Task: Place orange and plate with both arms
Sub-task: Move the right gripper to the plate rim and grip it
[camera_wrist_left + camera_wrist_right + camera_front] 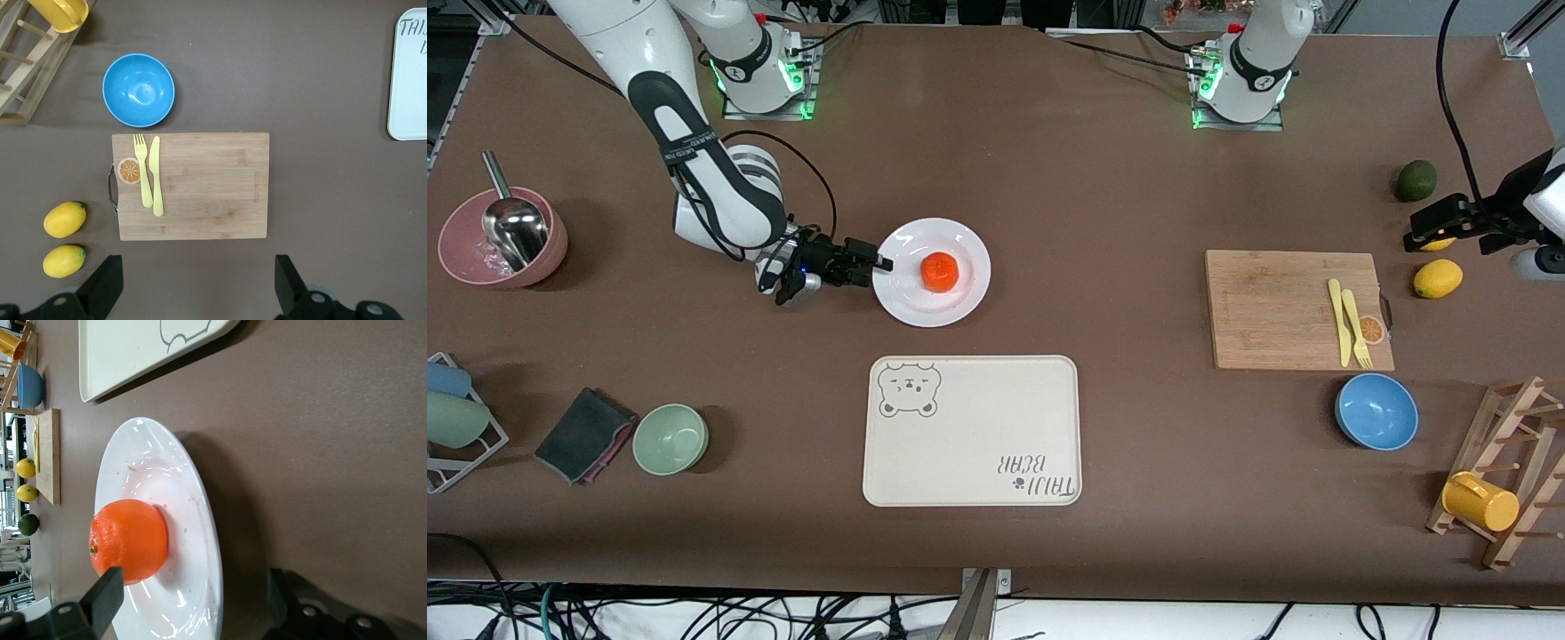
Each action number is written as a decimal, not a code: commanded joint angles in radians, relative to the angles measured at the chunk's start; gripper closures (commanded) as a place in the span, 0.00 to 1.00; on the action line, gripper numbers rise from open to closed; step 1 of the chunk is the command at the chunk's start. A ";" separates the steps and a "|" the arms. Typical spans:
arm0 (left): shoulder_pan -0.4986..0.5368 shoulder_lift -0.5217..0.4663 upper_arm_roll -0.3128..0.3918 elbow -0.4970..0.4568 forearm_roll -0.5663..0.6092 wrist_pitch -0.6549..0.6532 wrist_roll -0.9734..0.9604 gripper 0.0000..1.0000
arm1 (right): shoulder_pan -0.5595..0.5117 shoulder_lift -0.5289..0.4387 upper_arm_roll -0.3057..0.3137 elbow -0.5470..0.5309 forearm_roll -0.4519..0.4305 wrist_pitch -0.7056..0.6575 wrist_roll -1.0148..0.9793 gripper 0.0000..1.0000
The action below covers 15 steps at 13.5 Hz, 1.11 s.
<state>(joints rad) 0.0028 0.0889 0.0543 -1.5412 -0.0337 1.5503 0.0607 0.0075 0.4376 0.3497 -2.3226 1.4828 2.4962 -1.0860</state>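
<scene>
A: Where does the orange (939, 271) sit?

B: On the plate (969, 244), about at its middle, dimpled top up. The plate lies flat mid-table, farther from the front camera than the bear-print tray (972, 431), toward the right arm's end.

A: How would they handle?

B: My guess: the plate is stiff, glossy, likely slippery and breakable, so pinch its rim, one finger over and one under. The orange is round and loose, free to roll if the plate tips. Neither has a long axis; keep the plate level.

A: The right gripper (867, 263)?

B: Low at the plate's rim on the right arm's side, fingers spread wide on either side of the edge, gripping nothing yet.

A: And the left gripper (199, 283)?

B: Waiting wide open and empty, up over the lemons (1438, 278) beside the cutting board (1272, 307).
</scene>
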 commanded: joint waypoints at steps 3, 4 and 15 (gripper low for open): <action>0.002 -0.001 -0.002 0.010 0.011 0.001 0.014 0.00 | -0.003 0.006 0.046 -0.004 0.060 0.058 -0.035 0.20; 0.003 -0.001 -0.002 0.010 0.011 0.001 0.014 0.00 | -0.003 0.007 0.046 -0.004 0.066 0.058 -0.052 0.23; 0.002 0.000 -0.002 0.009 0.011 0.001 0.014 0.00 | -0.009 0.032 0.046 -0.008 0.076 0.055 -0.100 0.70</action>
<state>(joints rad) 0.0028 0.0889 0.0544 -1.5412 -0.0337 1.5504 0.0607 0.0074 0.4639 0.3855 -2.3232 1.5275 2.5409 -1.1431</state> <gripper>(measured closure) 0.000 0.678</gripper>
